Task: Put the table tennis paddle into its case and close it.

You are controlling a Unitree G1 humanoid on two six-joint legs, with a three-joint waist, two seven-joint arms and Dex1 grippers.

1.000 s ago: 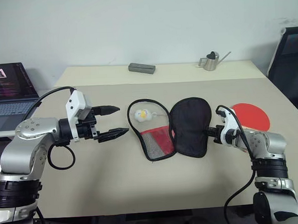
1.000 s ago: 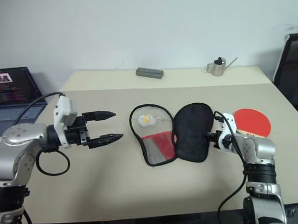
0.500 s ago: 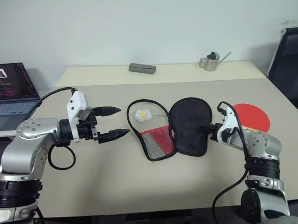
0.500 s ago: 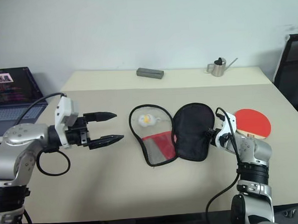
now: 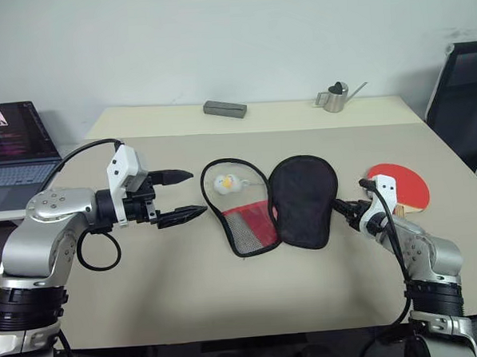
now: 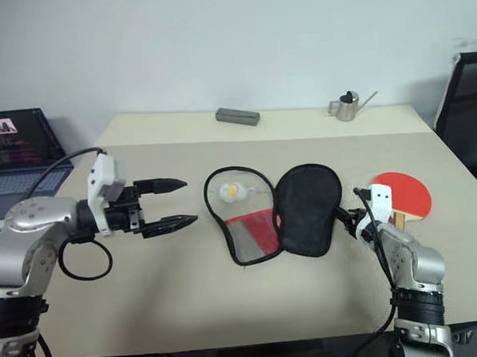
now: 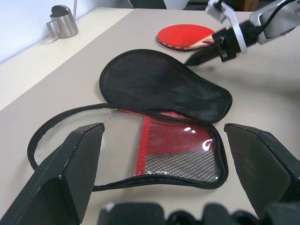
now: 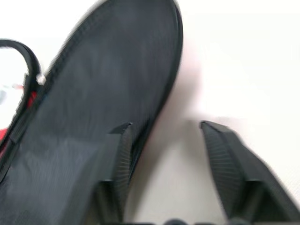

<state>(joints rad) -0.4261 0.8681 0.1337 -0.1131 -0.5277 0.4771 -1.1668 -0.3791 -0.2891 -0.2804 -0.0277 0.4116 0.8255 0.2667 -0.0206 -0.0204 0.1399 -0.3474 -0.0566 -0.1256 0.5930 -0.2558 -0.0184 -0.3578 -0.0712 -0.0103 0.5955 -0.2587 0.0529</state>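
Case [image 5: 280, 204] is lying unzipped on the table [image 5: 188, 285], black flap spread flat. Paddle [image 5: 399, 188] is resting just beyond the right gripper [image 8: 164, 129], whose fingers are parted, empty. Left gripper [image 5: 185, 195] is hovering wide, empty.

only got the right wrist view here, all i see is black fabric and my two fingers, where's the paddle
Observer: The paddle lies flat on the table, red face up, just beyond the right gripper on its outer side.
Operator: is the case open
Observer: Yes. The case is spread open, the black flap nearest you and the mesh half beside it.
Operator: what's the left arm doing
Observer: The left gripper hangs open above the table on the far side of the case, touching nothing.
Operator: am i holding the flap
Observer: No. Your fingers stand apart at its edge with nothing gripped between them.
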